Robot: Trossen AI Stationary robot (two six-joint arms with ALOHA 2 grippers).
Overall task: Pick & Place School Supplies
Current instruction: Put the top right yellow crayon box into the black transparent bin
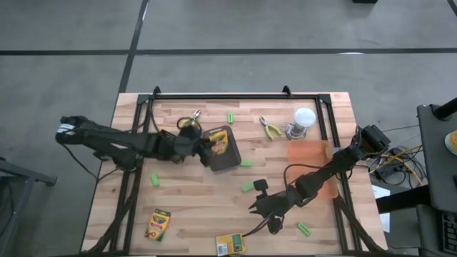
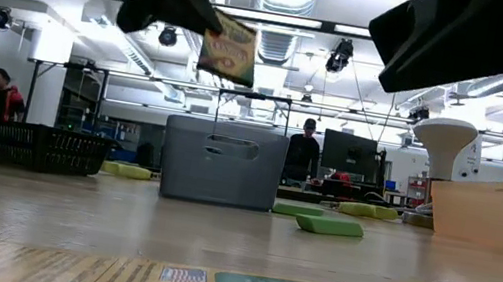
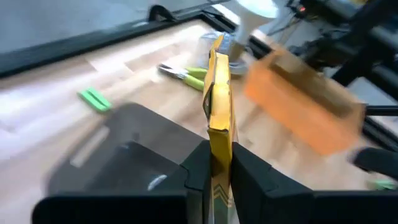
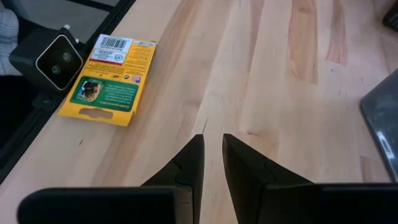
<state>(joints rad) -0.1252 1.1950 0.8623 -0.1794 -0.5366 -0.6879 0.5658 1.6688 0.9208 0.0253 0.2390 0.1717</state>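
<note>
Holding a crayon box [image 3: 219, 93] clamped in my left gripper [image 3: 217, 163], above the dark tray [image 1: 227, 158] at frame centre. Right gripper [image 4: 212, 155], lower right, hovers with fingers slightly apart, nothing between.

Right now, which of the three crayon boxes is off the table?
The crayon box gripped by the left gripper above the grey tray; the other two lie flat near the table's front edge.
</note>
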